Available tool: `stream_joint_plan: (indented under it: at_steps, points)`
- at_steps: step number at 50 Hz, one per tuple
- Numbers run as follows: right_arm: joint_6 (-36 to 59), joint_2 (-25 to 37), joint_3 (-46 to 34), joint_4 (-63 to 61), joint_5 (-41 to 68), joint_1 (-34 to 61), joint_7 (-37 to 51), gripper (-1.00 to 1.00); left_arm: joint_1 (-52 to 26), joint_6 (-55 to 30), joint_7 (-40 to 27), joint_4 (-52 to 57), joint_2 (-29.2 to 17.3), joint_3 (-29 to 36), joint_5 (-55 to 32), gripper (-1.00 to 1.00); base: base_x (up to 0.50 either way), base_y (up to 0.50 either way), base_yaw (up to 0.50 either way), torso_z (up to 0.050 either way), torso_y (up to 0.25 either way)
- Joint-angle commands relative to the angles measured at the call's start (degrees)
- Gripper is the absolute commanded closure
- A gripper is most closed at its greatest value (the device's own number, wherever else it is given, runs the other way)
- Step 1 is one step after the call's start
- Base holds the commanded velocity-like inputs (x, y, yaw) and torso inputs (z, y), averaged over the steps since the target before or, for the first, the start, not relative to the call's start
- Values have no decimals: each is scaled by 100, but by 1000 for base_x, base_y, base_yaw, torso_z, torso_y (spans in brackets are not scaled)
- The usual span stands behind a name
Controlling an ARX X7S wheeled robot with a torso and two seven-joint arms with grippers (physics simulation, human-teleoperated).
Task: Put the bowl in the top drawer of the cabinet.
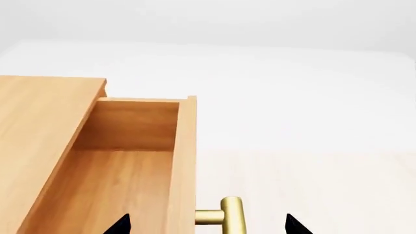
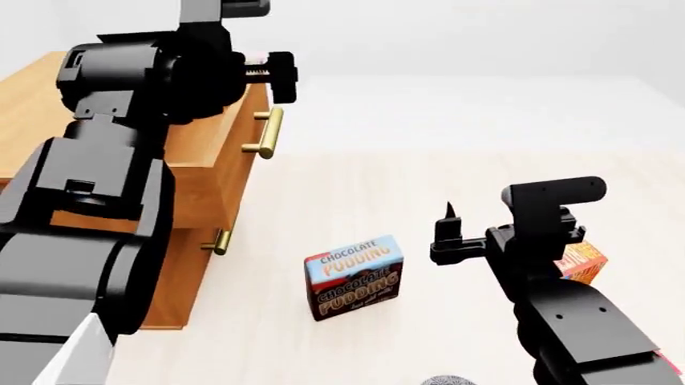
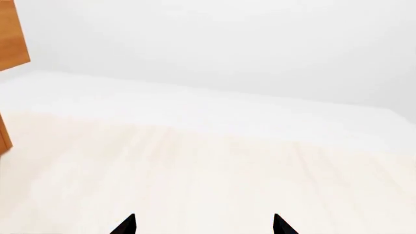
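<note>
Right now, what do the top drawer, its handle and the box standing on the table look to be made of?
The top drawer looks like light-brown wood with a matte finish: grain lines run along its panels. Its handle looks like polished brass, golden with a soft sheen. The pudding box seems printed cardboard, with flat faces, sharp edges and colourful lettering. As renders, these are appearances only.

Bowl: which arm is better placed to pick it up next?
Probably right. The bowl peeks in beside the right arm; the right gripper is open and empty, while the left gripper straddles the handle of the top drawer.
</note>
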Motion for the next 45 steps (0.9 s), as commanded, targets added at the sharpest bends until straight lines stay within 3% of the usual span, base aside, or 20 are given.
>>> stream_joint_plan:
  at_steps: [1,31,38,45]
  points:
    - [-52,24,-55,75,-23,-22,25,-100,-118,355,34,-721,55,-82,-104,-100,0,0,0,0,0]
    - [-130,0,-92,152,-10,-37,133,-100,8,438,154,-1086,154,-988,-557,-100,0,0,0,0,0]
    - [-166,25,-76,156,-2,-92,143,-100,101,475,180,-1084,215,-763,-894,-100,0,0,0,0,0]
    - [-109,61,-64,61,12,-129,175,-100,235,437,-31,-849,216,79,-1975,-100,0,0,0,0,0]
